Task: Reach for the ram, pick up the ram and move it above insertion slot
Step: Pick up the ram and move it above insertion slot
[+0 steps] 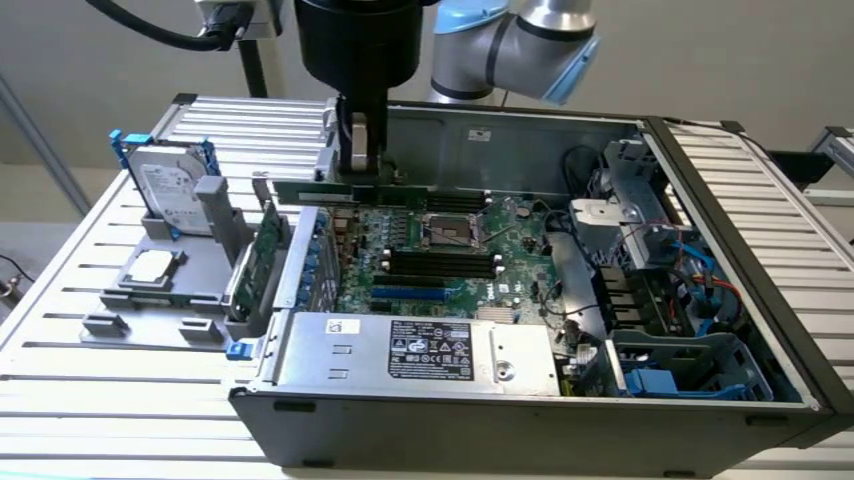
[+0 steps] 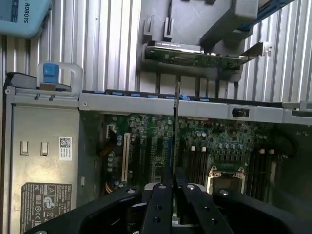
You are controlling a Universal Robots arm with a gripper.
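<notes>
Above the open computer case (image 1: 747, 260), toward its far left corner in the exterior view, the gripper (image 1: 358, 165) hangs with its fingers (image 2: 163, 204) nearly closed, pinching the ram (image 1: 350, 190) by its top edge. Held level, the green stick hovers over the motherboard (image 1: 441, 250), seen edge-on in the wrist view as a thin line (image 2: 175, 131). Nearer the camera lie the black insertion slots (image 1: 434, 263), parallel beside the processor socket (image 1: 451, 232). On the slatted table (image 1: 80, 260), at the exterior view's left, a grey rack (image 1: 187, 250) carries a hard drive (image 1: 171, 185) and an expansion card (image 1: 267, 250).
</notes>
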